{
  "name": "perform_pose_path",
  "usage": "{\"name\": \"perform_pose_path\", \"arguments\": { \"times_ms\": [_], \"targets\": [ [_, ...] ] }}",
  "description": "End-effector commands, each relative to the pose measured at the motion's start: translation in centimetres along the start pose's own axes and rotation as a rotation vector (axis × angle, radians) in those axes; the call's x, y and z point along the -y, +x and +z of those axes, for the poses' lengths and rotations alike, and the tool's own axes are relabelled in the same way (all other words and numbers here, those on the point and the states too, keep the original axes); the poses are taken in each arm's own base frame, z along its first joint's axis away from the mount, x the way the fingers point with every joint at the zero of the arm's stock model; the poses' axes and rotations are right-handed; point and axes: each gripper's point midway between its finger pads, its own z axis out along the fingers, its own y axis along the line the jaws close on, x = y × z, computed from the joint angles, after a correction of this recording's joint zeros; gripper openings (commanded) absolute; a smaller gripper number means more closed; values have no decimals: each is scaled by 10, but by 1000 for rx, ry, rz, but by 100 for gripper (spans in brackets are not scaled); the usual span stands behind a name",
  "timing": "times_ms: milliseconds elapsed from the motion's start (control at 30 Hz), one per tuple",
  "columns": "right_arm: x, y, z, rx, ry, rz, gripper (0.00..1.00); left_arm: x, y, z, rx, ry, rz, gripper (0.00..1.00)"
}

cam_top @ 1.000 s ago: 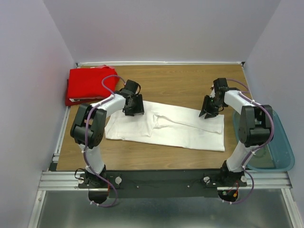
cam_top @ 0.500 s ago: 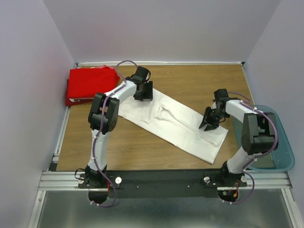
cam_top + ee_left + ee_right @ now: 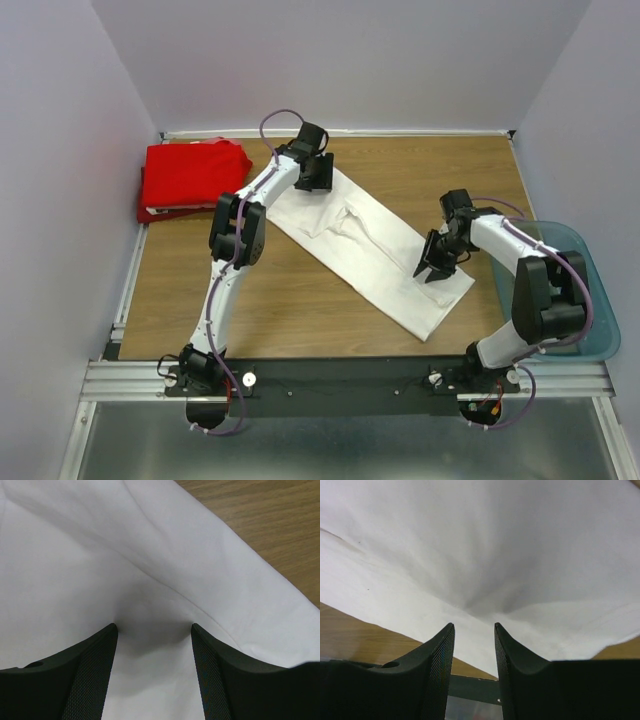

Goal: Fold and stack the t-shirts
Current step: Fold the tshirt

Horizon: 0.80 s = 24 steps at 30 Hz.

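A white t-shirt (image 3: 370,250), folded into a long strip, lies diagonally on the wooden table from far centre to near right. My left gripper (image 3: 313,180) stands on its far end; in the left wrist view its fingertips (image 3: 111,630) are pressed onto the cloth (image 3: 165,570), wide apart, with dipped cloth between them (image 3: 153,626). My right gripper (image 3: 436,266) stands on the near right end. Its jaws (image 3: 474,624) are open by a narrower gap, tips on the cloth (image 3: 485,545), which puckers toward them. A folded red t-shirt (image 3: 190,178) lies at the far left corner.
A translucent blue tub (image 3: 592,300) sits off the table's right edge beside the right arm. A metal rail (image 3: 350,375) runs along the near edge with both arm bases. Walls close in the left, back and right sides.
The white t-shirt has swung from lying almost crosswise to a steep diagonal. My left gripper slid its end toward the back wall, and my right gripper drew the other end nearer.
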Motion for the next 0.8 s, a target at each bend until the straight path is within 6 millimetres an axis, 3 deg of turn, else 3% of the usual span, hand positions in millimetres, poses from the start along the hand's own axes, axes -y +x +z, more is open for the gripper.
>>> {"name": "perform_pose_path", "arguments": {
  "times_ms": [0, 100, 200, 367, 467, 667, 767],
  "targets": [
    [-2, -19, -26, 93, 51, 13, 45, 2, 17, 3, -73, 9, 12, 69],
    [-4, -31, -36, 135, 69, -11, 45, 9, 1, -17, -32, 26, 7, 69],
    [2, -36, -31, 134, 103, -24, 44, 12, -5, -39, -7, 29, -2, 69],
    [4, -34, -8, 93, 90, -58, 43, 9, 13, -56, -28, 23, -22, 69],
    [7, -27, 0, 70, 81, -59, 43, -1, 48, -52, -93, 9, -41, 69],
    [11, 1, 17, -19, 34, -40, 43, -9, 78, -33, -148, 8, -59, 69],
    [10, 13, 20, -49, 18, -19, 43, -15, 83, -22, -161, -9, -48, 69]
  ]
}}
